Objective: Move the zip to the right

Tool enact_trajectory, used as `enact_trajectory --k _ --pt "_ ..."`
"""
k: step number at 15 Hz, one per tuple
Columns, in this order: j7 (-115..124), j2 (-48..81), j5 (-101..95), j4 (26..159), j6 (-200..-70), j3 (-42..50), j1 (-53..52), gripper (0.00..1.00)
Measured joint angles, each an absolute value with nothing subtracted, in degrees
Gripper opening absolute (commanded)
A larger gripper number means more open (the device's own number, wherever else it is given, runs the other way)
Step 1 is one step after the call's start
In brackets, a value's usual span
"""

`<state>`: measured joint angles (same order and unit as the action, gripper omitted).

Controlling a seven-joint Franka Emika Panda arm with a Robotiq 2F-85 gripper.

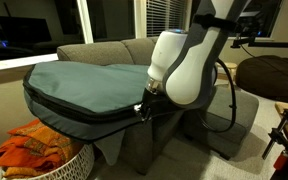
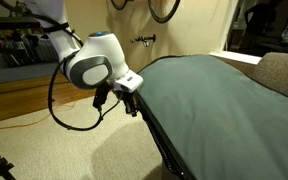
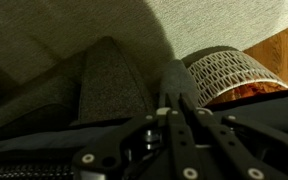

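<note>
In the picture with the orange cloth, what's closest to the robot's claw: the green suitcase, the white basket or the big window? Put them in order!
From the gripper:
1. Green suitcase, right at the claw, on the couch.
2. White basket, lower down on the floor, holding orange cloth.
3. Window, far behind the couch.

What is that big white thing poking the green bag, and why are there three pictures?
The white thing is a robot arm. A person steers it from far away. At its end sits a black tool for pinching things. Here the tool is down at the edge of a big grey-green bag that lies on a grey sofa, right by the dark zip that runs along the bag's side. I cannot tell whether it is pinching the zip yet.

Two pictures come from cameras standing in the room, looking from different spots. The third comes from a camera on the robot's wrist, so you see the tool up close, plus a white woven basket on the floor. The basket holds orange cloth.
</note>
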<state>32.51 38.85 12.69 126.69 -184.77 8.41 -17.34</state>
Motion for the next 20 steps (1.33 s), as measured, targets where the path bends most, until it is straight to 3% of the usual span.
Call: enact_trajectory --k 20 --pt "23.53 37.74 16.04 132.91 -194.14 -4.71 2.25 0.01"
